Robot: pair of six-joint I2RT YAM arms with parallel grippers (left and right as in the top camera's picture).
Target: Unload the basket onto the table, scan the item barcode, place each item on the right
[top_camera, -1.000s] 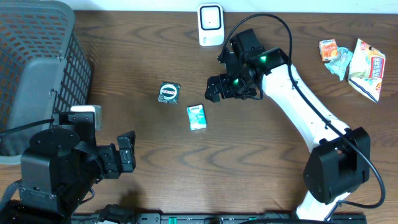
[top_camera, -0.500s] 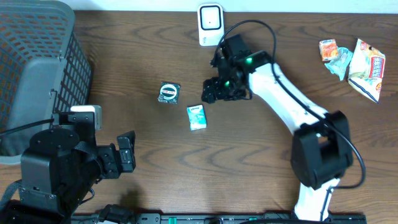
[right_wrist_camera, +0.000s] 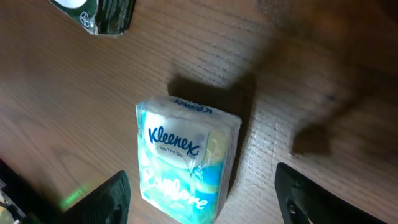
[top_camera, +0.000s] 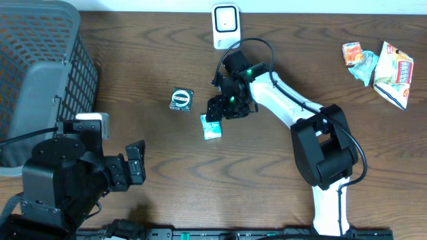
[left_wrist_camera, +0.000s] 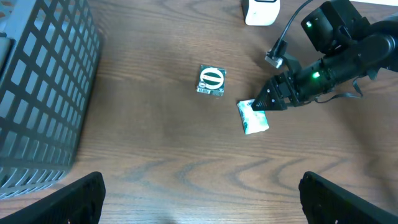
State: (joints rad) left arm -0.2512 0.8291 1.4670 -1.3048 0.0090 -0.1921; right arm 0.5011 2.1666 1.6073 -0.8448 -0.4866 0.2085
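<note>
A blue and white Kleenex tissue pack (top_camera: 211,127) lies flat on the wooden table, also seen in the left wrist view (left_wrist_camera: 253,117). My right gripper (top_camera: 215,115) hovers at its far end. In the right wrist view the pack (right_wrist_camera: 186,155) sits between the two fingers of the right gripper (right_wrist_camera: 205,199), which is open and touches it on neither side. A white scanner (top_camera: 226,25) stands at the table's back edge. My left gripper (top_camera: 137,165) rests at the front left, open and empty (left_wrist_camera: 199,202).
A small dark green packet (top_camera: 181,99) lies just left of the tissue pack. A grey mesh basket (top_camera: 40,73) fills the left side. Several snack packets (top_camera: 377,63) lie at the back right.
My right arm has swung left and forward from near the scanner down onto the tissue pack, and its jaws have narrowed. The left arm has not moved.
</note>
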